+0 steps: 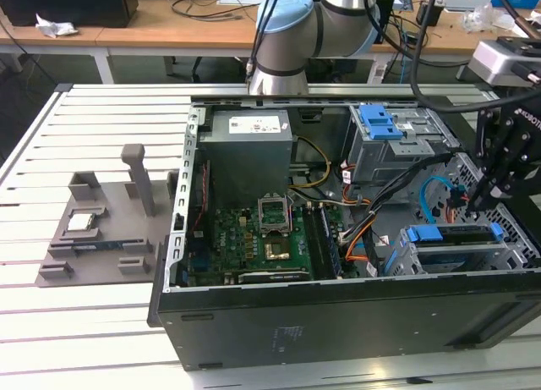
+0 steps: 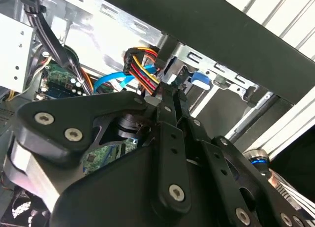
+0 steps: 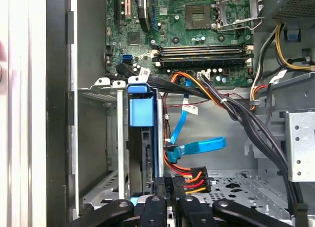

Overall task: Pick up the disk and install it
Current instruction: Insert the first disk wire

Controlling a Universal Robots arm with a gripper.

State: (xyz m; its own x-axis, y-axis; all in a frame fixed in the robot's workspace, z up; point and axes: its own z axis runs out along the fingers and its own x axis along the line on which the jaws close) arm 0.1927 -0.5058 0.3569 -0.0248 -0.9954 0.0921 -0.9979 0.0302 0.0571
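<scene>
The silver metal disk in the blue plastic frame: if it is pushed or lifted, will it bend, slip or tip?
The disk probably stays stiff: metal body, rigid frame. It likely slides rather than tips, since the grey metal bay holds it edge-on. The blue frame may flex slightly.

Matt black metal case (image 1: 338, 318); glossy blue plastic disk (image 3: 141, 111) frame.

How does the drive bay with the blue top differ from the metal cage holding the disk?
The drive bay carries a blue plastic piece on top; the cage holds the disk, blue-framed, slotted inside. The drive bay sits deeper in the case; the cage sits by its near wall. The gripper hangs over the cage, not the drive bay. Both are grey metal.
</scene>
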